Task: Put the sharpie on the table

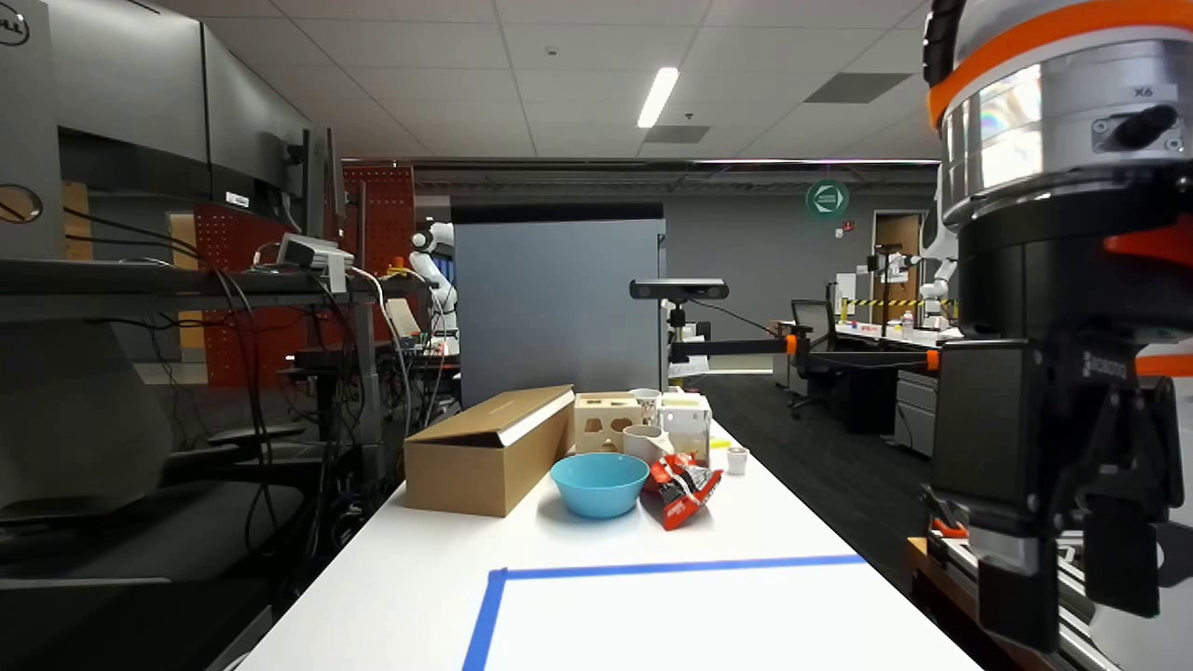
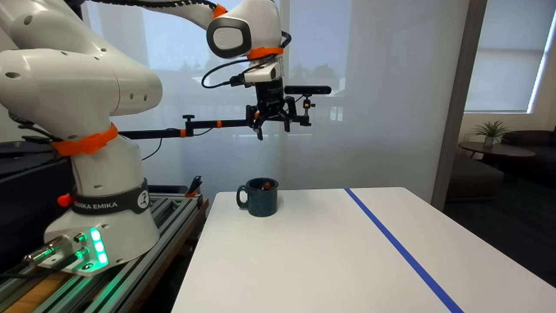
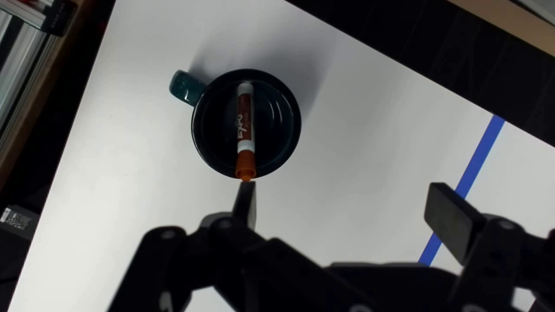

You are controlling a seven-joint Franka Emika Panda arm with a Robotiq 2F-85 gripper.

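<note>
The sharpie (image 3: 245, 125) is a white and brown marker with an orange cap and "EXPO" lettering. It lies tilted inside a dark green mug (image 3: 291, 123), cap at the rim, in the wrist view. In an exterior view only the sharpie's orange-brown end (image 2: 266, 186) shows in the mug (image 2: 263, 202). The mug stands on the white table (image 2: 330, 252) near its edge by the robot base. The table also shows in an exterior view (image 1: 419, 587). My gripper (image 3: 342, 203) is open and empty, high above the table near the mug; it shows in both exterior views (image 1: 1072, 596) (image 2: 273, 130).
Blue tape (image 1: 671, 568) marks the table. At its far end are a cardboard box (image 1: 475, 466), a blue bowl (image 1: 599, 485), a red bag (image 1: 685, 489), cups and small boxes. A camera on a black bar (image 2: 217, 124) stands beside the table.
</note>
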